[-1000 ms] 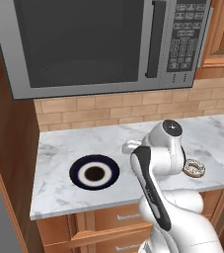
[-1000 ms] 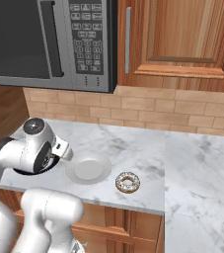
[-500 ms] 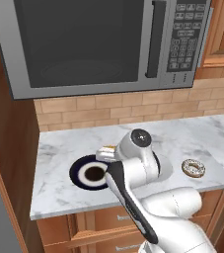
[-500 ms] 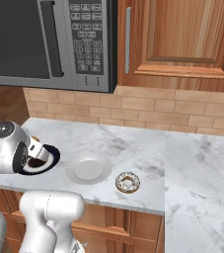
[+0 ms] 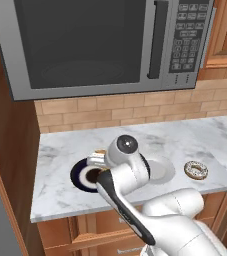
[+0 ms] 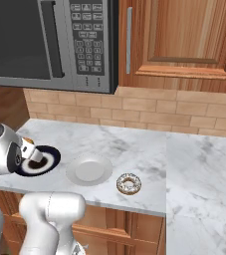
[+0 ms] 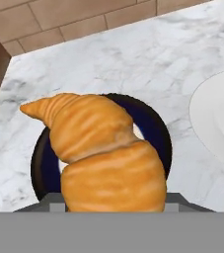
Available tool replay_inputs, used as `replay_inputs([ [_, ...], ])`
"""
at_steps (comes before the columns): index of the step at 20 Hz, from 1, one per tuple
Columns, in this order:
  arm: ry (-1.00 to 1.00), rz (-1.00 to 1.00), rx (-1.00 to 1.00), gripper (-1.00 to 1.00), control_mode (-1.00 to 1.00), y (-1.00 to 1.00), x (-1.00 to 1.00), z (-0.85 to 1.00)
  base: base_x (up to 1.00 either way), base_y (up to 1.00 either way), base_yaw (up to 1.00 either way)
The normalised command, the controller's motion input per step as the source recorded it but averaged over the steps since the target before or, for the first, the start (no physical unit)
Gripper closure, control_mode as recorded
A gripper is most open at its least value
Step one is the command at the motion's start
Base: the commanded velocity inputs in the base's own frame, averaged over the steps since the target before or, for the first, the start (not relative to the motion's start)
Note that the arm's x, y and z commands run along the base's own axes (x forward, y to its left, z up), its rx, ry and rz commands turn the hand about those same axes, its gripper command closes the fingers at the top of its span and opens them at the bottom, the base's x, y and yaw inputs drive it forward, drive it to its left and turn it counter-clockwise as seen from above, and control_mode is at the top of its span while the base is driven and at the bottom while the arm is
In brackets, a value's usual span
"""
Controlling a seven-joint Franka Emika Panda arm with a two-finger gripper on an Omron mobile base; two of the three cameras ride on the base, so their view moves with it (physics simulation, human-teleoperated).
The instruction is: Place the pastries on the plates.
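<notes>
Croissant (image 7: 106, 153) carried over the navy plate (image 7: 155, 123)

The end effector (image 5: 97, 161) is clamped on the croissant, which hangs just above the navy plate at the counter's (image 6: 134, 144) nine o'clock end; the doughnut (image 6: 129, 184) lies on the marble at about four o'clock from the white plate (image 6: 88, 170), near it; judging by this, the first placement is in hand; next comes a short lowering, then parting the jaws so the pastry settles on the plate's centre.

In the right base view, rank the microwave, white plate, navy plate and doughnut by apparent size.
1. Microwave, by far the largest.
2. White plate.
3. Navy plate; partly hidden behind the arm, so it may match the white plate.
4. Doughnut, smallest.
</notes>
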Motion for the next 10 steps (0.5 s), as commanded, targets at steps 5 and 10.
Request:
replay_inputs([
  [5,0.14,-0.03,-0.05,1.0,-1.0,0.25,0.22,-0.02,0.0,0.0,0.0],
  [10,0.19,-0.02,-0.04,1.0,-1.0,0.26,0.28,-0.05,0.0,0.0,0.0],
])
